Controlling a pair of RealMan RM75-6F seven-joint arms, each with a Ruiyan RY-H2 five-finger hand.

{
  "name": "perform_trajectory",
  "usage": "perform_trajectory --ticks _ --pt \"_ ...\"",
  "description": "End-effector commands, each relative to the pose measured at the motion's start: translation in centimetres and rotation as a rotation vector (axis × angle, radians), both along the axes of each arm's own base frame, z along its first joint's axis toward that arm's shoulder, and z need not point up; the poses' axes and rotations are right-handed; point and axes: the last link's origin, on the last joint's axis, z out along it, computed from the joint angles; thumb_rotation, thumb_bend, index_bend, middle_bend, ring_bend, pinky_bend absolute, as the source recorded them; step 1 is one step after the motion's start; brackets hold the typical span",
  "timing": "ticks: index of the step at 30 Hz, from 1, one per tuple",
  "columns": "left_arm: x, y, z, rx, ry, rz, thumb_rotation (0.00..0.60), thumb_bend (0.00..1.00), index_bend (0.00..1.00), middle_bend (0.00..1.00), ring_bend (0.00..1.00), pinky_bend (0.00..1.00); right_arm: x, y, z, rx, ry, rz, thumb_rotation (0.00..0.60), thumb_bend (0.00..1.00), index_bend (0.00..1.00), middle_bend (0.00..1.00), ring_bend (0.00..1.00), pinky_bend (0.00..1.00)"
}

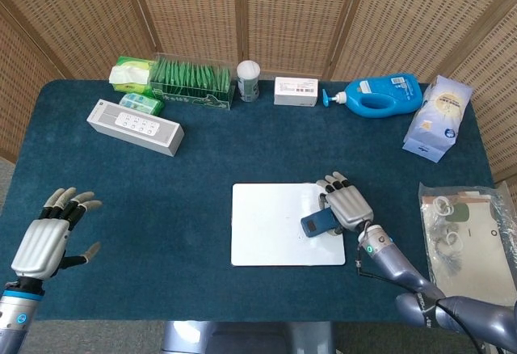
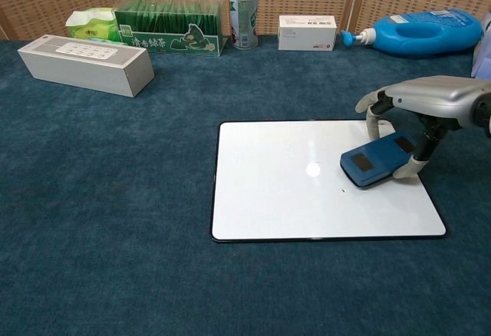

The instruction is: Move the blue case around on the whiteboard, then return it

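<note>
Chest view shows you the blue case [image 2: 376, 160] lying flat on the whiteboard [image 2: 276, 190], close to the board's right edge and nearer its far side than its near one. Your right hand [image 2: 418, 113] arches over the case's right end, with a finger on the far side and the thumb braced against the near right corner, so you are holding it between them. In the head view the same hand [image 1: 349, 204] covers only the right end of the case [image 1: 317, 224], and most of the case shows.

You look to be in the middle of the moving-around step, with the case pushed toward the right margin. The next move, as I judge it, calls for you to draw the case back leftward toward the board's middle, keeping it flat and your hold light so it slides rather than tips. Watch the right edge: any further right and the case would ride off onto the desk [image 2: 115, 198].

Your left hand [image 1: 44, 237] hovers near the desk's near left corner, fingers spread, holding nothing.

Along the far edge stand a white speaker box [image 2: 84, 63], a green tea box [image 2: 169, 33], a small canister [image 2: 244, 18] and a blue bottle [image 2: 418, 32], all well apart from the board. Nothing blocks the slide back.
</note>
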Motion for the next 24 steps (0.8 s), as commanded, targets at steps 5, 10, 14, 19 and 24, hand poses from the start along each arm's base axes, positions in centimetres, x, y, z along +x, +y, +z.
perform_trajectory --ticks 5,10,14,19,24 --pt "-0.4 -0.1 0.3 0.006 0.002 0.011 0.600 0.33 0.23 0.19 0.07 0.00 2.0 0.3 -1.1 0.026 -0.028 0.034 0.600 0.00 0.61 0.14 0.00 0.00" --pt "-0.5 -0.1 0.3 0.004 -0.003 0.010 0.600 0.33 0.23 0.19 0.07 0.00 3.1 0.9 -2.2 0.058 -0.031 0.055 0.600 0.00 0.61 0.14 0.00 0.00" --pt "-0.8 -0.2 0.3 0.002 -0.006 0.016 0.600 0.33 0.23 0.19 0.07 0.00 3.7 1.5 -3.0 0.074 -0.038 0.062 0.600 0.00 0.61 0.14 0.00 0.00" --pt "-0.9 -0.1 0.3 0.002 -0.010 0.013 0.600 0.33 0.23 0.19 0.07 0.00 3.8 1.9 -3.7 0.090 -0.024 0.067 0.600 0.00 0.61 0.14 0.00 0.00" --pt "-1.0 -0.1 0.3 0.003 -0.009 0.012 0.600 0.33 0.23 0.19 0.07 0.00 3.2 1.8 -3.6 0.080 -0.006 0.054 0.600 0.00 0.61 0.14 0.00 0.00"
